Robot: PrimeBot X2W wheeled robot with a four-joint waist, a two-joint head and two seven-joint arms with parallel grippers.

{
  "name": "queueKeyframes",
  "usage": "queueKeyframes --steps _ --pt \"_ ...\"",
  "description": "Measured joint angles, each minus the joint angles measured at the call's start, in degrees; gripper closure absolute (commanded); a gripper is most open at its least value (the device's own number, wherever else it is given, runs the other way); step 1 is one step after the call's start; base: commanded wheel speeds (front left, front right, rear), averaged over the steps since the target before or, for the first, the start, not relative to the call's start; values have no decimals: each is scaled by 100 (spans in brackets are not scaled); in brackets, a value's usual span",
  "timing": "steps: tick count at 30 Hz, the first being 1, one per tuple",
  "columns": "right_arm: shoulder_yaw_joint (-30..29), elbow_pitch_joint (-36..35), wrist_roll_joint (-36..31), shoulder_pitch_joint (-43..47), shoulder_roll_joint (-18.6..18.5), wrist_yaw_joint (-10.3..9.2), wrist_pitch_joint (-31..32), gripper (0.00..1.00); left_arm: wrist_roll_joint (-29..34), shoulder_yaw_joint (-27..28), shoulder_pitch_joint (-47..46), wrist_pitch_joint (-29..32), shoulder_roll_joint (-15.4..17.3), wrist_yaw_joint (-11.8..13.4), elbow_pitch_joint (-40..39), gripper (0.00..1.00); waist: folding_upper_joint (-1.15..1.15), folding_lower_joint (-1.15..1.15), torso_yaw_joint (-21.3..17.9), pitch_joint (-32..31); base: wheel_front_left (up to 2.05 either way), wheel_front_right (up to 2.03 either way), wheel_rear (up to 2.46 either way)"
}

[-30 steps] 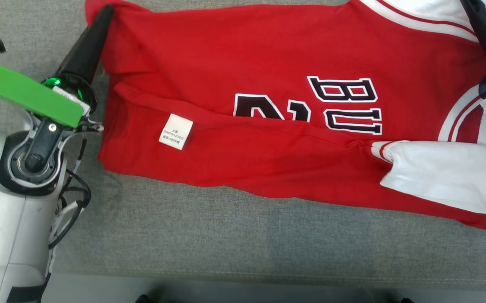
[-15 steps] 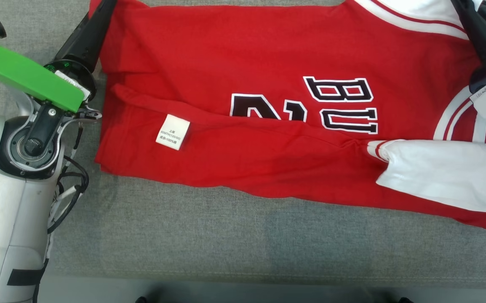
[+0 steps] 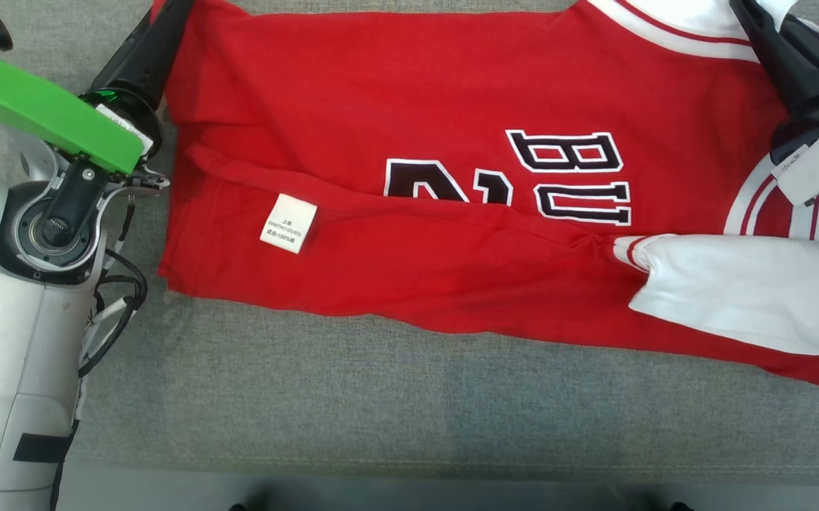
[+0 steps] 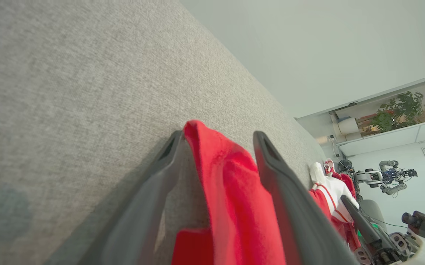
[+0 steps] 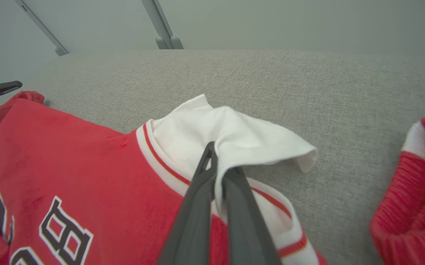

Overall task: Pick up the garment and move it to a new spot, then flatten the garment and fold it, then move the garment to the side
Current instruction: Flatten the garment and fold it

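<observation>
Head view: red garment (image 3: 416,85) reads "BU"; white label (image 3: 289,223) print illegible.

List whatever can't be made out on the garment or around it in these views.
- Lettering on the jersey: head view, lower half covered by a fold of red cloth.
- Label print: head view, too small to read.
- Red ribbed item: right wrist view, cut off by the right edge; unidentifiable.

a: what's the count?
b: one jersey (image 3: 452,92), plus one other red knit piece (image 5: 415,191).
a: and grippers?
b: two: left gripper (image 4: 218,136), right gripper (image 5: 216,162). also one white label (image 3: 289,223), one grey surface (image 3: 381,397).
</observation>
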Motion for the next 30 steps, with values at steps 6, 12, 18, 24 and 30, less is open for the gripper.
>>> queueKeyframes --steps 6,12,18,24,30 --pt "92 140 0 -3 -20 0 -74 100 8 -15 -35 -77 -2 -19 190 100 0 0 15 -92 0 0 0" --pt "164 171 20 -4 -35 0 -137 100 23 -96 -19 -83 11 -66 254 100 0 0 39 -201 0 0 0" --pt "245 237 86 -4 -52 0 -199 100 23 -131 -13 -88 11 -67 294 100 0 0 50 -252 0 0 0" --pt "354 346 112 -4 -56 0 -311 100 55 -126 51 -230 36 -68 308 100 0 0 54 -338 0 0 0" --pt "400 328 112 -4 -76 0 -508 100 54 -174 310 -287 91 -68 129 100 0 0 41 -501 0 0 0"
